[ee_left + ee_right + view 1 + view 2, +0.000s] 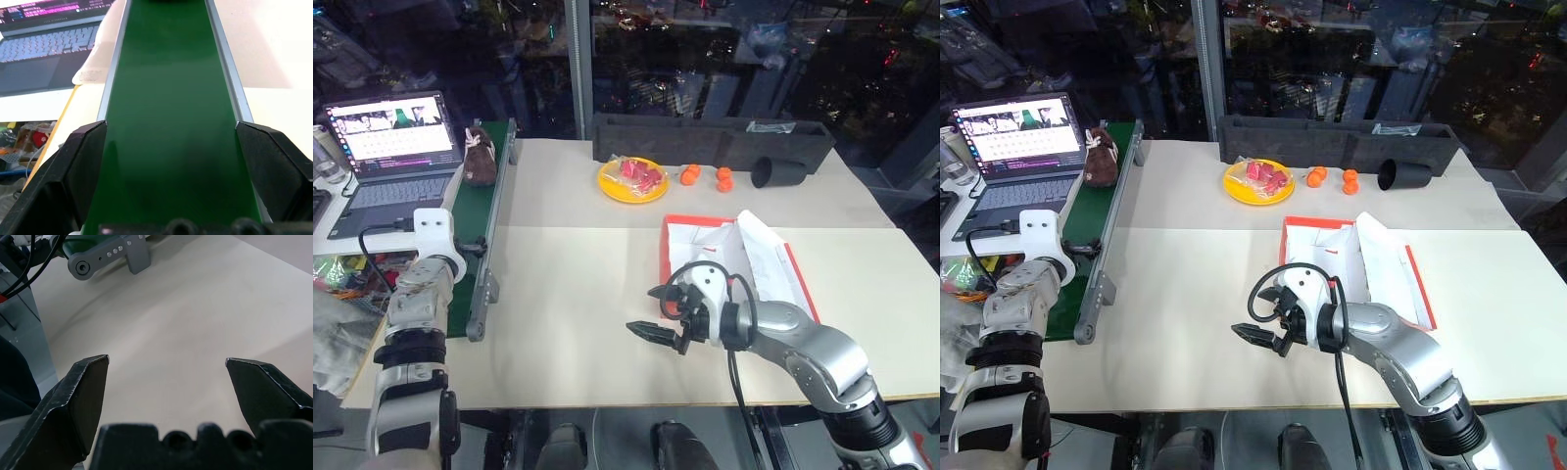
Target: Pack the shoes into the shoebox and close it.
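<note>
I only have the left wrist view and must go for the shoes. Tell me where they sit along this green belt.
Observer: The small dark brown shoes sit at the far end of the green conveyor belt, beside the open grey laptop.
Operator: Now locate the box for me.
Observer: The red-orange cardboard shoebox lies open on the beige table, to the belt's right, with white tissue paper inside.
Operator: Report the right gripper.
Observer: The right gripper hovers open over the table, just left of the shoebox, holding nothing.
</note>
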Available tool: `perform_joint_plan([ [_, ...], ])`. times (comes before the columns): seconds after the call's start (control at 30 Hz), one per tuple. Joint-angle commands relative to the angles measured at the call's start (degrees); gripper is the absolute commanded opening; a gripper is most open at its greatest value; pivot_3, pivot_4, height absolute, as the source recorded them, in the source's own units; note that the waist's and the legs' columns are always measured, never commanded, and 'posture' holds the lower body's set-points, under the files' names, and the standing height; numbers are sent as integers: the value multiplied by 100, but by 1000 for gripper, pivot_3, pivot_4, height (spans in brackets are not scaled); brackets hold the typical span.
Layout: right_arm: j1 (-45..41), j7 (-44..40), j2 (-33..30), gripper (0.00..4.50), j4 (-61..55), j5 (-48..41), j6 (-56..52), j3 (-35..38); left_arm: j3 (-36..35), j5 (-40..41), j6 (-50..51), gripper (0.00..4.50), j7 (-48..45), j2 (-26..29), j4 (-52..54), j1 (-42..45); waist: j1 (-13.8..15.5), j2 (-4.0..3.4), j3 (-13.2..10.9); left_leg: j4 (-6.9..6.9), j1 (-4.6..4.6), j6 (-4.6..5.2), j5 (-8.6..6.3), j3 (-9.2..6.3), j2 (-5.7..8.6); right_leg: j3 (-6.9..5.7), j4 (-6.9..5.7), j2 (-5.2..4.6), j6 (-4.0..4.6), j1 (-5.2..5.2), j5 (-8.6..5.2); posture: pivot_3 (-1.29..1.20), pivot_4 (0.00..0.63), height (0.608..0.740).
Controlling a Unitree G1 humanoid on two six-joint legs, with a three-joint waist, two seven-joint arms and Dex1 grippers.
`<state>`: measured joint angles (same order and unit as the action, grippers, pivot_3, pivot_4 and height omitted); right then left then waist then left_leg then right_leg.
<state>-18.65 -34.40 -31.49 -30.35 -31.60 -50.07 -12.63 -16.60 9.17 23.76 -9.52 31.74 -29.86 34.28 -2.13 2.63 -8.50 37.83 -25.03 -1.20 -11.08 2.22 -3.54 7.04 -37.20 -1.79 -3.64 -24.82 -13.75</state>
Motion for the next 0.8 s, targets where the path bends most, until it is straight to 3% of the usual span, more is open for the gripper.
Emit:
perform_joint_plan([
  [0.03,20,22,13,4491,-110,21,54,130,-97,-35,-274,4500,88,61,98,144,-1,0,0,0,0,0,0,0,0,0,0,0,0,0,0,0,150,710],
  [0.8,101,148,61,4491,-165,24,7,89,-4,-54,-534,4500,141,-6,180,262,-1,0,0,1,-2,0,0,-3,1,-2,0,0,0,0,0,0,150,710],
])
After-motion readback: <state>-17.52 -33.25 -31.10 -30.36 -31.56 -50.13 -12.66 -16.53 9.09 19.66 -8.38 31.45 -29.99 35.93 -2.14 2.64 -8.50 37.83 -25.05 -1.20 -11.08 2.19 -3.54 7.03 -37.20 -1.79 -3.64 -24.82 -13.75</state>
